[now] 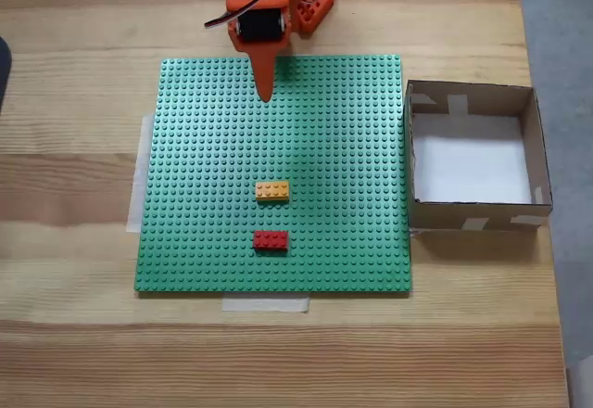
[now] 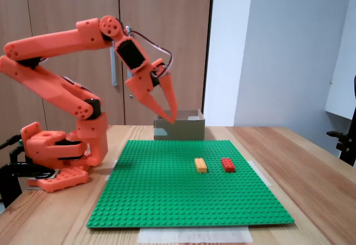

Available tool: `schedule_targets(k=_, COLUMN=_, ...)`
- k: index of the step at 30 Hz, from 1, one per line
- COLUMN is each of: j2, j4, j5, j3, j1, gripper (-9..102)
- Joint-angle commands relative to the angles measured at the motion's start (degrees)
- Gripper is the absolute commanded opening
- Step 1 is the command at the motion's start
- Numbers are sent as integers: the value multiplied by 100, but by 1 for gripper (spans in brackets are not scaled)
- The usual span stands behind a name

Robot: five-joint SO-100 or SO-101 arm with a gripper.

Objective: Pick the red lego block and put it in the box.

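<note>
well apart: red lego block (image 1: 271, 239), raised hand (image 2: 172, 118)

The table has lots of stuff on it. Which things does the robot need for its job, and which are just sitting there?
Needed:
red lego block
box
gripper, raised above the green plate

Just sitting there:
orange-yellow brick
green baseplate under both bricks
tape strips along the plate's edges
</note>
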Motion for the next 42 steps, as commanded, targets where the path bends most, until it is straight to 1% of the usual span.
schedule_targets(k=1, j2=-422, j4=-18, j5=62, j3=-536, j1=-105, gripper=-1)
schedule_targets(k=7, j2=-1494, j4=-167, j5=281, j3=-1134, j1=-97, gripper=-1)
schedule_targets(k=13, j2=-2092, j4=-448, j5=325, j3=-1248, j1=88, gripper=-1)
schedule_targets(k=20, j2=-2707, j4=-396, j5=352, j3=-1582, j1=149, gripper=0)
schedule_targets(k=22, j2=-2979, j4=-352, j5=290, j3=-1749, j1=149, gripper=3)
schedule_targets(k=24, j2=-3199, j4=-325, j5=290, j3=-1863, j1=176, gripper=11)
schedule_targets(k=30, j2=-3718, j4=-413, j5=211, j3=-2101, j1=220, gripper=26)
schedule_targets(k=35, j2=-3946, j4=-615, j5=220, j3=-2092, j1=237, gripper=30)
schedule_targets(k=38, j2=-4175, j4=-642, j5=202, j3=-2188, j1=237, gripper=30)
schedule_targets(k=42, j2=-4693, j4=-264, j5=185, j3=-2795, j1=352, gripper=30)
